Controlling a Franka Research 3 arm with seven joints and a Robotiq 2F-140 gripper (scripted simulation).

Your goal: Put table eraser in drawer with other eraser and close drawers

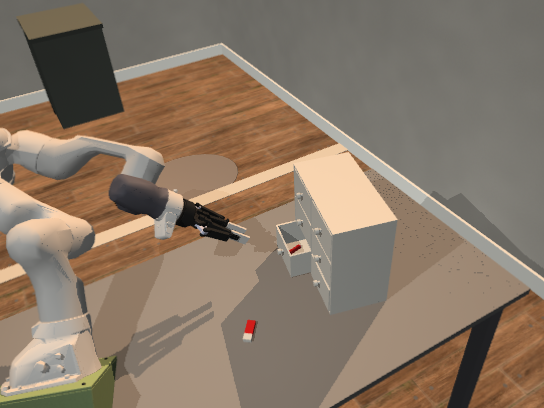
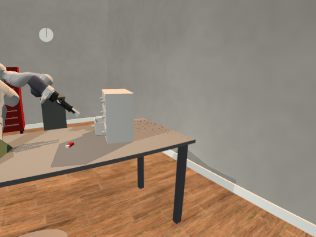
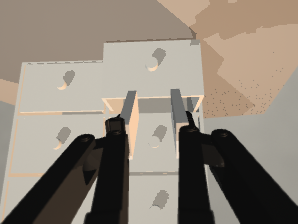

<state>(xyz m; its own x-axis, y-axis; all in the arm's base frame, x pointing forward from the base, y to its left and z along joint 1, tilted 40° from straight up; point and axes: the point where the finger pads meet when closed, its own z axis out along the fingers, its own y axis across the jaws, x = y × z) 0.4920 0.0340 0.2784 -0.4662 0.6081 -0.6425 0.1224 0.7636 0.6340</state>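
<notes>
A red and white eraser (image 1: 249, 330) lies flat on the table in front of the chest; it also shows in the exterior view (image 2: 69, 144). The white chest (image 1: 345, 230) (image 2: 117, 119) stands upright. One low drawer (image 2: 99, 126) is pulled out a short way. A small red thing (image 1: 295, 248) lies inside it. My gripper (image 1: 243, 236) (image 2: 76, 113) hangs in the air, a little back from that drawer and above it, pointing at the chest's front. Its fingers stand close together with a narrow gap and hold nothing.
The chest's other drawers look pushed in, each with a small knob. A dark cabinet (image 1: 70, 65) and a red rack (image 2: 13, 113) stand on the floor beyond the table. The table's edge runs well behind the chest. My green base (image 1: 60, 390) is at the near left.
</notes>
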